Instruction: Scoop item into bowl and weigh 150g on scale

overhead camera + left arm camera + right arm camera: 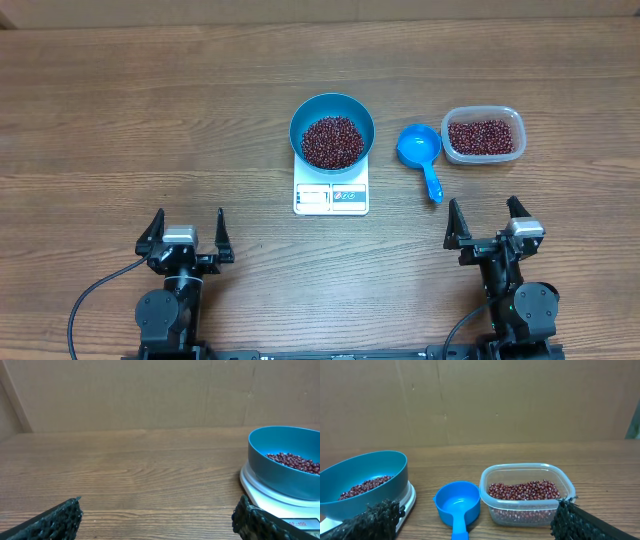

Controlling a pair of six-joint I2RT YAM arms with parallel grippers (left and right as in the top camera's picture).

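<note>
Left gripper (190, 215) raised at the near edge of the table (120, 100), jaws spread wide, pinching nothing — only wood grain between the dark fingers (55, 522) in the left wrist view. Right gripper (483, 205) likewise at the near edge, on the opposite side, jaws equally wide apart, closed on nothing. Both well apart from everything else on the table.

Between the two arms and farther out, white scale (331, 198), display panel and buttons along the edge facing the robot. On its platform, blue bowl (300, 115), upright, covering most of the plate. Inside, red-brown beans (332, 142) in a loose heap across the bottom, well below the rim.

Right of the scale, blue scoop (420, 148), cup facing up, handle pointing back toward the right arm — near the scale, not touching it. Just beside the cup, further right, clear tub (447, 135), open-topped, with a shallow layer of the same beans; contact between cup and tub hard to judge.

From the right wrist: tub ahead, scoop just left of it, bowl on scale at the far left. From the left wrist: bowl and scale at the right edge, cardboard wall (150, 395) behind.
</note>
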